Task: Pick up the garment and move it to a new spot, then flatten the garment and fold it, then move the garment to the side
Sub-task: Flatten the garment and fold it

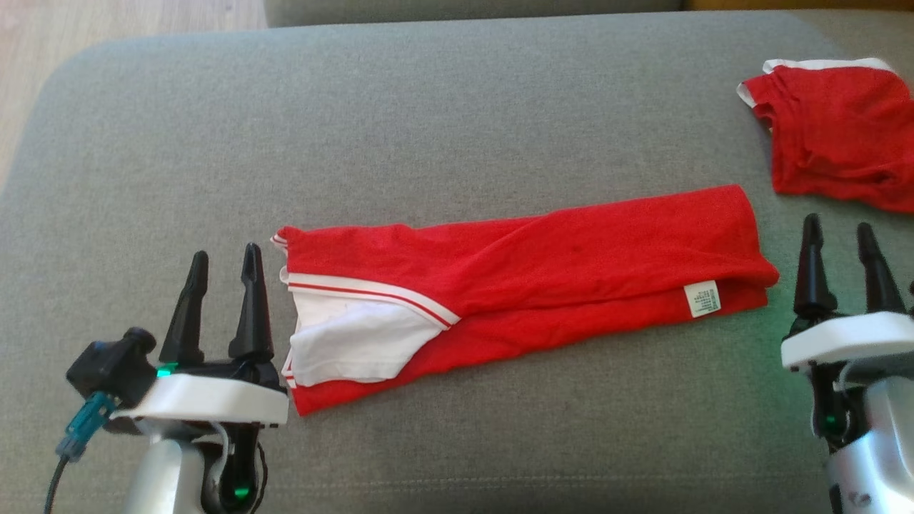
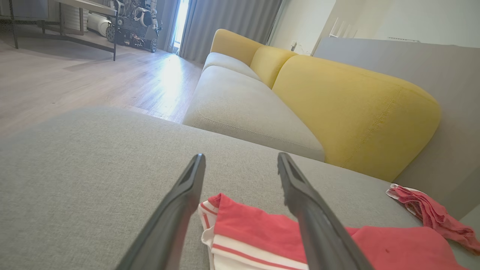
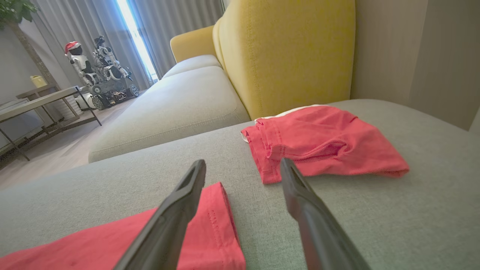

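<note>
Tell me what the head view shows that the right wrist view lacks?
Head view adds: the open left end effector and a white care label. Right wrist view adds: a yellow backrest and wheeled robots. Both: the folded red garment, a second red garment, the grey cushion, the open right end effector.

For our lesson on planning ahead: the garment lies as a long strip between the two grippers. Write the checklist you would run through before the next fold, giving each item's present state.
1. The left gripper is open and empty: ok.
2. The right gripper is open and empty: ok.
3. The garment lies on the cushion as one strip: ok.
4. One gripper stands beside each end of the garment: ok.
5. The second garment lies apart from the strip: ok.
6. Lower layers free of creases: cannot tell.
</note>
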Motion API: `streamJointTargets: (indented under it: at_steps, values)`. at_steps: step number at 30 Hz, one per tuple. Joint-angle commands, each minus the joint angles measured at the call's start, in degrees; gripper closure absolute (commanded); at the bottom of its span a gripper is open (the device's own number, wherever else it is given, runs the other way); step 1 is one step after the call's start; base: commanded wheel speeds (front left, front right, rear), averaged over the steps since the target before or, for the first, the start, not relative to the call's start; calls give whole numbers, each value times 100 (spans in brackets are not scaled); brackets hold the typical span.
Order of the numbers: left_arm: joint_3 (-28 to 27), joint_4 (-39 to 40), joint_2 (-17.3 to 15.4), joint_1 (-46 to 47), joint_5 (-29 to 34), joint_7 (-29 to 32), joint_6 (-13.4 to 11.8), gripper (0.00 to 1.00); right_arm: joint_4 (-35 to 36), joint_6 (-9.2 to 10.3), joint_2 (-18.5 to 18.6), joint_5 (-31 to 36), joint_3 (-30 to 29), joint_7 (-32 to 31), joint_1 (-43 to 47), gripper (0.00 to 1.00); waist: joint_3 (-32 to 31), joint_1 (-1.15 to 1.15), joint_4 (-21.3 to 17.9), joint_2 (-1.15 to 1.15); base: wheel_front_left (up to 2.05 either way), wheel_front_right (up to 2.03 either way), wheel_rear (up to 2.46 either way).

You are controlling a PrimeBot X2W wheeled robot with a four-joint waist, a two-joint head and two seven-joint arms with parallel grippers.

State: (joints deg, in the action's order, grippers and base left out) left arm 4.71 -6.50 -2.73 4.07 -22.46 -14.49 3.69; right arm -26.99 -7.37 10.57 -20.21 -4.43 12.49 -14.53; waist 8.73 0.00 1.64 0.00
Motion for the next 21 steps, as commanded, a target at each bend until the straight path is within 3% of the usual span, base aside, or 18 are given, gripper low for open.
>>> streamJointTargets:
  at_steps: [1,11,21]
  values:
    - [-175,202,-16,233,-26,-51,-30,0,104,-12,8,-50,54,-8,-215,0,35,0,15,0,0,0,0]
    - [-63,177,-15,351,-14,-51,-29,0,-694,-12,-71,-282,-158,-439,-801,0,260,0,115,0,0,0,0]
    - [45,145,-15,502,-11,-51,-24,0,-1425,-12,85,-581,431,-1135,-1058,0,425,0,290,0,0,0,0]
